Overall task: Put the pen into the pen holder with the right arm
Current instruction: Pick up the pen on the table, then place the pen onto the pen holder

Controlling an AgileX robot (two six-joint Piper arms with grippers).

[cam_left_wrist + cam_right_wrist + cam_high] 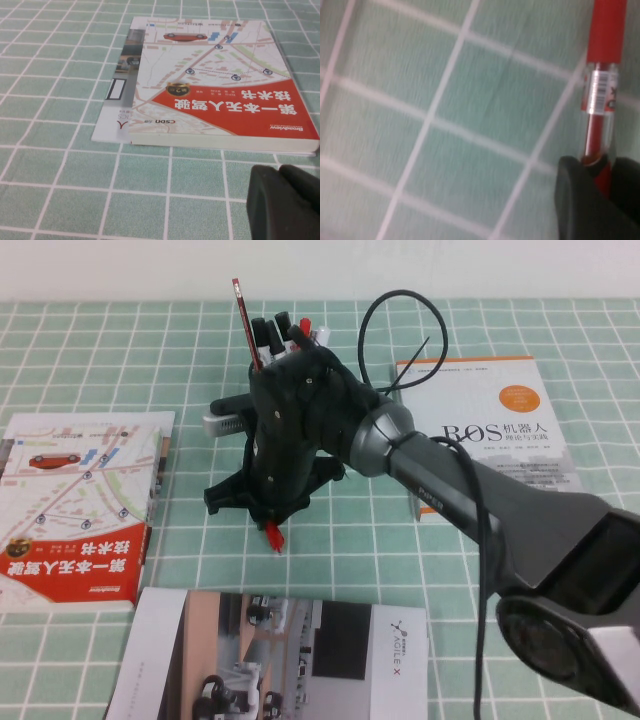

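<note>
The right gripper (600,175) clamps the red pen (601,90) lengthwise for carrying to the pen holder (285,340) (left gripper (285,200), parked by the book (220,85), looks pressed together).

The high view looks down from the robot's own side at the green checked cloth (90,350), taking in the whole workspace. The left wrist view sits low and close, facing the map-covered book (220,85) also seen at the high view's left (75,505). The right wrist view faces the cloth (445,125) at very close range, its fingertips (580,200) gripping the red pen (602,90).
</note>
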